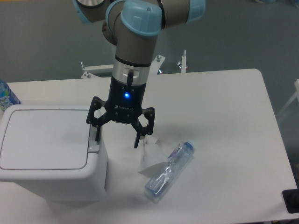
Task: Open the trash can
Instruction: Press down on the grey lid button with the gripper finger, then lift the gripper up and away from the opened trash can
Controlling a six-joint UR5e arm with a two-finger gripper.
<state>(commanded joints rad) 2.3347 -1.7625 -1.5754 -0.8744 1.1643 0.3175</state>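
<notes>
A white table [224,107] with rounded corners fills most of the frame, its far edge crossing from left to upper right; beyond it, across the top of the frame, lies a dull grey-green floor [46,37]; white metal frame parts [182,63] stand just behind the table's far edge, near the upper middle; light is even and soft, with faint shadows on the tabletop; a small dark object [292,201] sits at the lower right edge.

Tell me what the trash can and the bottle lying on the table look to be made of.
Trash can: likely matte white plastic, given its smooth, rounded moulded corners and grey latch.
Bottle: thin clear plastic; the table shows through it.
</notes>
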